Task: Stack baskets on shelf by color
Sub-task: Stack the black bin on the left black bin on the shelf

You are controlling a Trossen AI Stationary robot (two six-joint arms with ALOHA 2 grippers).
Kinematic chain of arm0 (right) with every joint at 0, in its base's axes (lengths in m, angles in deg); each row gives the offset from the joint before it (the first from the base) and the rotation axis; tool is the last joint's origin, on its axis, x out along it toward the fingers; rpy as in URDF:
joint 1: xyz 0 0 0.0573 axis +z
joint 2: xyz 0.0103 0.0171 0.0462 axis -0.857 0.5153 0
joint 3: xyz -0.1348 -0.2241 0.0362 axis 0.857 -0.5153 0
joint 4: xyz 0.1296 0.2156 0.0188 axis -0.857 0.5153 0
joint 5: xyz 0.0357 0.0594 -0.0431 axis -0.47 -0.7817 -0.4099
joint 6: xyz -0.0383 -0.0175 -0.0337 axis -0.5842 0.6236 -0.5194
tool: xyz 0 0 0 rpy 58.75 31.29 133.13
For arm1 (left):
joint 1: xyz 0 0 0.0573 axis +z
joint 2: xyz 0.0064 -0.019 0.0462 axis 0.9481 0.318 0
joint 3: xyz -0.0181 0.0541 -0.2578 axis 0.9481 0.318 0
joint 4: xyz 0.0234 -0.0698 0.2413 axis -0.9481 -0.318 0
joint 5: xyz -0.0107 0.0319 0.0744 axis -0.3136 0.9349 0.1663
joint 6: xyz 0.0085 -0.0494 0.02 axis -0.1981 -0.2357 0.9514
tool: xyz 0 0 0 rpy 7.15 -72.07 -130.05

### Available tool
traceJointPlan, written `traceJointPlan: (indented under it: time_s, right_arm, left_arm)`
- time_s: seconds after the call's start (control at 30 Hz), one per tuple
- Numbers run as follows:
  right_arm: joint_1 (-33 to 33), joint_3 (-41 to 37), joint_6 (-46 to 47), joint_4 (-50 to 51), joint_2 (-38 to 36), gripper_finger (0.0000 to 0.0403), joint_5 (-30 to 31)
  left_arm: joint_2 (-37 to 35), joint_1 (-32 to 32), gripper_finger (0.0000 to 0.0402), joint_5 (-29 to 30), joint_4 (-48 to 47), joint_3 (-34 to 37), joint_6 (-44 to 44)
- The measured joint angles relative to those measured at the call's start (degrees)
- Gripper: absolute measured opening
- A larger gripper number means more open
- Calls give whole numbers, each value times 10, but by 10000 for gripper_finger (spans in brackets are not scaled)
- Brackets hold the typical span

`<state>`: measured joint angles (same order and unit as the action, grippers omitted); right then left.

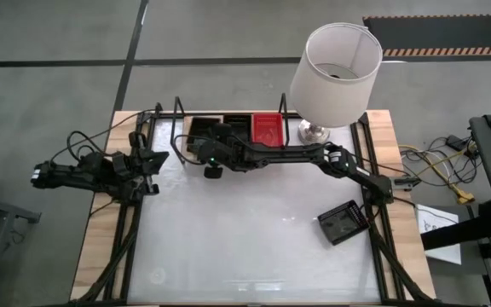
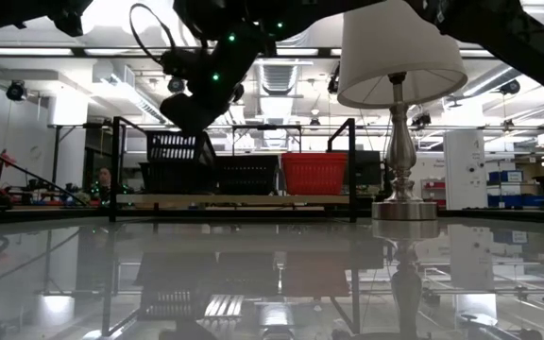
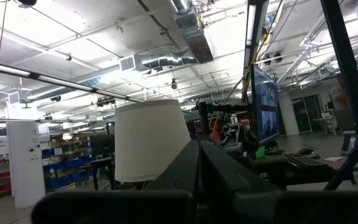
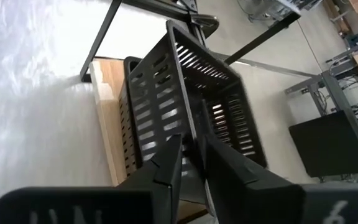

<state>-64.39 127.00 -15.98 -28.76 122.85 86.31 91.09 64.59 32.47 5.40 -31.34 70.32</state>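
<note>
The shelf (image 2: 244,200) stands along the table's far edge. At its left end a black basket (image 2: 173,146) rests on top of another black basket (image 2: 173,177). A black basket (image 2: 246,175) and a red basket (image 2: 314,173) stand to their right. My right gripper (image 4: 192,146) reaches over the top black basket (image 4: 216,93) from the near right, slanting down. It is open, with one finger on either side of that basket's near wall (image 4: 188,118). My left gripper (image 1: 153,162) waits shut at the table's left edge, raised and touching nothing.
A table lamp (image 1: 335,72) with a white shade stands right of the shelf at the far right. One more black basket (image 1: 343,223) lies on the table near the right edge. The white tabletop (image 1: 245,247) lies bare in the middle and near part.
</note>
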Motion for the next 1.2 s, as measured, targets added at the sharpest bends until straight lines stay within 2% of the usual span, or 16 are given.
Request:
traceJointPlan:
  time_s: [0.17,0.5,0.73,0.87,1.03,1.13,1.2]
  right_arm:
    - [-1,0,-5,-1,8,59,-29]
    - [-1,-1,-6,6,10,114,-25]
    - [2,-1,-7,35,-12,127,-25]
    - [8,-1,10,101,-29,106,-25]
    - [36,-9,66,233,-71,53,-25]
    - [63,-41,100,285,-105,20,-25]
    - [84,-77,119,291,-135,12,-25]
  left_arm:
    - [0,0,0,0,0,0,0]
    - [0,0,0,0,0,1,0]
    - [1,0,0,-1,0,3,0]
    - [5,0,0,-1,0,3,0]
    - [36,0,0,-1,-1,0,-2]
    - [73,0,0,0,0,-15,-3]
    - [102,0,0,0,-7,-28,-4]
